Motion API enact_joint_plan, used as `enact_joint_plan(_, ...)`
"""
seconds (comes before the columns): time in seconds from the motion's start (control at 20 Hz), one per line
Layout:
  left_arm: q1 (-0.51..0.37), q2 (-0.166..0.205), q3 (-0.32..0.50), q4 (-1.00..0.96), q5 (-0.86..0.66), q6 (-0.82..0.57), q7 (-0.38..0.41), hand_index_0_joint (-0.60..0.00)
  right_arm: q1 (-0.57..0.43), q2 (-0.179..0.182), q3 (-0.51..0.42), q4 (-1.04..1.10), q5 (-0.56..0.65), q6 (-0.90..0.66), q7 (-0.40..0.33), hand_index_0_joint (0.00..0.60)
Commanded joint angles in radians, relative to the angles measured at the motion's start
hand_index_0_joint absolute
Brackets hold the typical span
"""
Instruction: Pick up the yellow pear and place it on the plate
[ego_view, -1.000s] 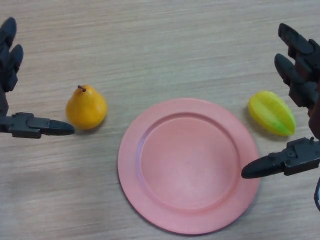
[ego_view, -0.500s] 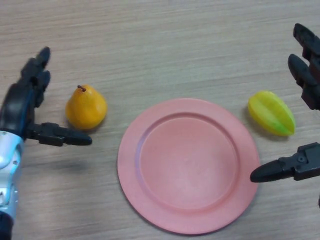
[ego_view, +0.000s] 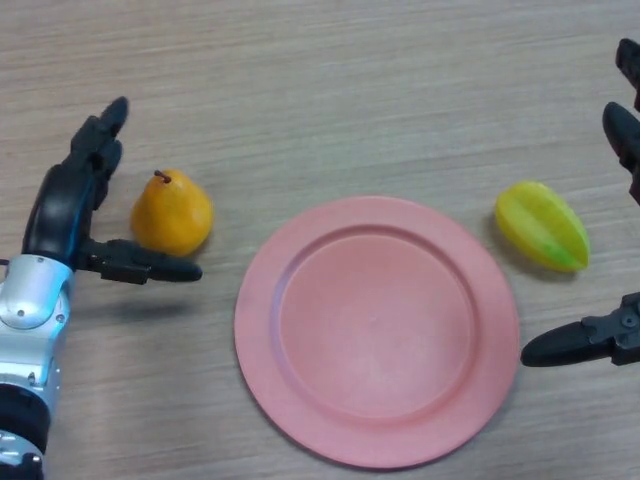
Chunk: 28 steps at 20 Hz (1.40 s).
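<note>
Nearest the robot, the pink plate (ego_view: 255, 330) lay flat on the wooden table (ego_view: 330, 90), with nothing on it yet. At the plate's right, the right robot hand (ego_view: 590, 342) showed only at the edge of the view, with its thumb held out straight and its fingers straight too, holding nothing. A little farther out, on the left, the left robot hand (ego_view: 62, 215) was open around the yellow pear (ego_view: 171, 214). Its thumb reached under the near side of the pear and its fingers stood up on the far left side, but nothing looked to be touching the fruit. The pear sat on the table just to the left of the plate, with its little stem pointing up and away. The pear was round and smooth, so it could roll or slip away if the thumb bumped it before the fingers closed. It could also pop out of a squeeze that was too close to the fat bottom. A yellow-green star fruit (ego_view: 543, 225) lay on the other side of the plate, well out of the way. Nothing stood between the pear and the plate.
</note>
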Motion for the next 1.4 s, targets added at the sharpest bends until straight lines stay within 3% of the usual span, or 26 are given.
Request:
enact_joint_plan(0.05, -0.088, 0.029, 0.024, 0.031, 0.015, -0.190, 0.071, -0.549, -0.013, -0.031, -0.064, -0.056, 0.021, -0.099, 0.000, 0.000)
enact_joint_plan(0.1, -0.095, 0.021, 0.012, 0.075, 0.050, -0.217, 0.109, -0.600, -0.004, -0.027, -0.073, -0.058, 0.024, -0.102, 0.008, 0.000)
enact_joint_plan(0.3, -0.110, 0.032, -0.059, 0.141, 0.282, -0.248, 0.296, -0.600, -0.018, -0.029, -0.092, -0.073, 0.037, -0.066, 0.010, 0.000)
enact_joint_plan(0.45, -0.102, 0.032, -0.041, 0.118, 0.315, -0.210, 0.307, -0.600, -0.013, -0.030, -0.095, -0.074, 0.036, -0.070, 0.011, 0.000)
enact_joint_plan(0.5, -0.103, 0.043, -0.048, 0.101, 0.364, -0.198, 0.377, -0.600, -0.014, -0.031, -0.093, -0.075, 0.032, -0.076, 0.009, 0.000)
enact_joint_plan(0.6, -0.093, 0.065, -0.044, 0.043, 0.410, -0.178, 0.432, -0.600, -0.017, -0.035, -0.088, -0.080, 0.024, -0.066, 0.008, 0.000)
enact_joint_plan(0.75, -0.055, 0.076, -0.018, -0.110, 0.394, -0.152, 0.413, -0.600, -0.019, -0.032, -0.080, -0.090, 0.011, -0.064, 0.001, 0.000)
enact_joint_plan(0.85, 0.003, 0.064, 0.013, -0.289, 0.315, -0.100, 0.325, -0.600, -0.018, -0.031, -0.065, -0.095, -0.005, -0.067, -0.003, 0.000)
enact_joint_plan(1.0, 0.158, -0.001, 0.027, -0.711, 0.067, 0.143, 0.081, -0.600, -0.018, -0.020, -0.057, -0.119, -0.004, -0.039, -0.014, 0.000)
enact_joint_plan(1.1, 0.234, -0.037, 0.000, -0.920, -0.051, 0.281, -0.031, -0.600, -0.032, -0.016, -0.064, -0.139, 0.021, 0.004, -0.022, 0.000)
enact_joint_plan(1.2, 0.306, -0.072, -0.044, -1.079, -0.093, 0.402, -0.104, -0.600, -0.040, -0.023, -0.060, -0.145, 0.028, 0.014, -0.031, 0.000)
enact_joint_plan(1.4, 0.405, -0.140, -0.162, -1.204, 0.031, 0.422, -0.161, -0.600, -0.031, -0.024, -0.056, -0.152, 0.018, -0.003, -0.036, 0.000)
